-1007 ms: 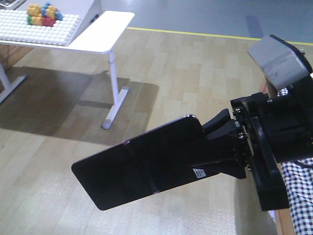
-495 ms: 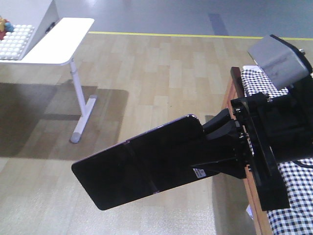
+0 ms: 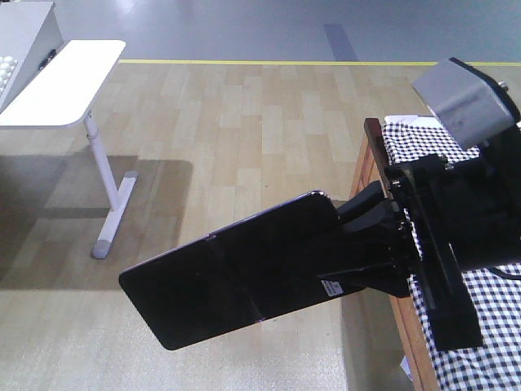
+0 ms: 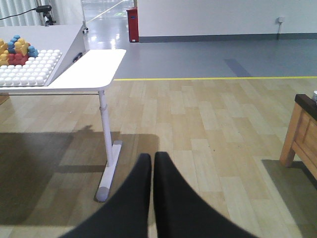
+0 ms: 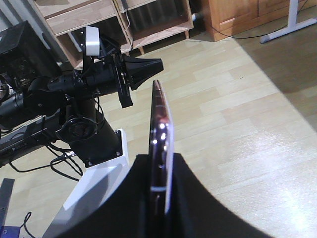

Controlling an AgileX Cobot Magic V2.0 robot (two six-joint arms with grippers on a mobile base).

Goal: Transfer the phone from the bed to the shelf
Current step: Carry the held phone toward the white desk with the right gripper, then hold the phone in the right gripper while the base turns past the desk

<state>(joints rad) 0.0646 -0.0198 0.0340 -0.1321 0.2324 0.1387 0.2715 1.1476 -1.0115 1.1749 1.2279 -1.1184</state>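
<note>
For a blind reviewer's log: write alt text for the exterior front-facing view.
The right gripper clamps one end of a glossy black phone, holding it tilted over pale wood-plank floor. A gingham-covered bed edges in at right; a white table stands upper left.

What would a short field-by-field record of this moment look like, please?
phone: held in the air above the floor, left of the bed
right gripper: shut on one end of the phone
left gripper: shut, holding nothing
bed: checked cover, wooden frame, at the right of the front view
shelf: pale wood, at the top of the right wrist view; phone not on it yet
white table: far left, standing on the floor
</note>
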